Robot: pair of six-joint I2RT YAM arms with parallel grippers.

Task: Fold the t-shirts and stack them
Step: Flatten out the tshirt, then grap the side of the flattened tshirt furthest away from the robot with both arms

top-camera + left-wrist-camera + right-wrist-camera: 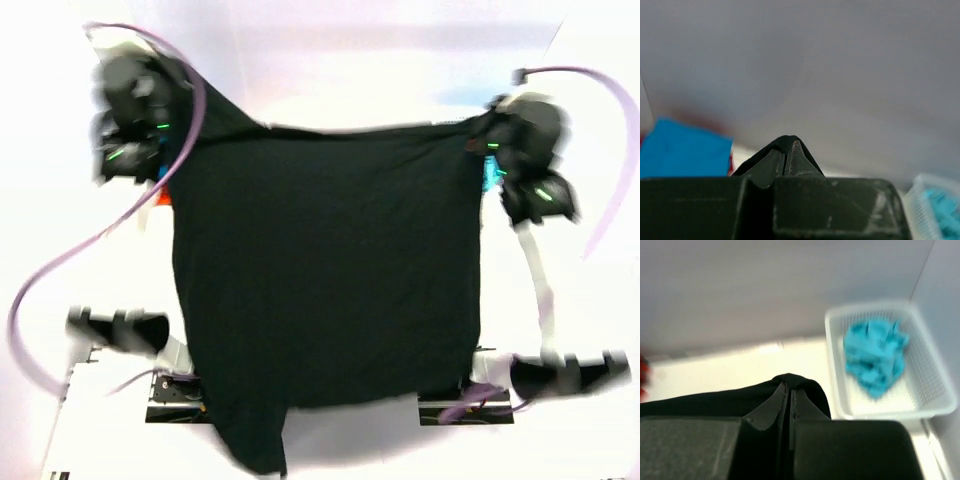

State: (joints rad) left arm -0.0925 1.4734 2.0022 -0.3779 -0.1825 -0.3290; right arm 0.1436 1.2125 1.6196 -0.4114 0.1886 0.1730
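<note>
The black t-shirt [325,265] hangs spread out between both arms, held up off the table by its top corners. My left gripper [185,130] is shut on its upper left corner; black cloth wraps the fingertips in the left wrist view [785,142]. My right gripper [478,135] is shut on the upper right corner, seen in the right wrist view [790,380]. A bright blue t-shirt [682,150] with a red one [731,165] under it lies below the left gripper. A turquoise t-shirt [875,357] lies crumpled in the basket.
The white lattice basket [835,385] stands at the far right near the wall. A sliver of red cloth [166,195] shows beside the hanging shirt's left edge. The arm bases and purple cables sit at the near edge.
</note>
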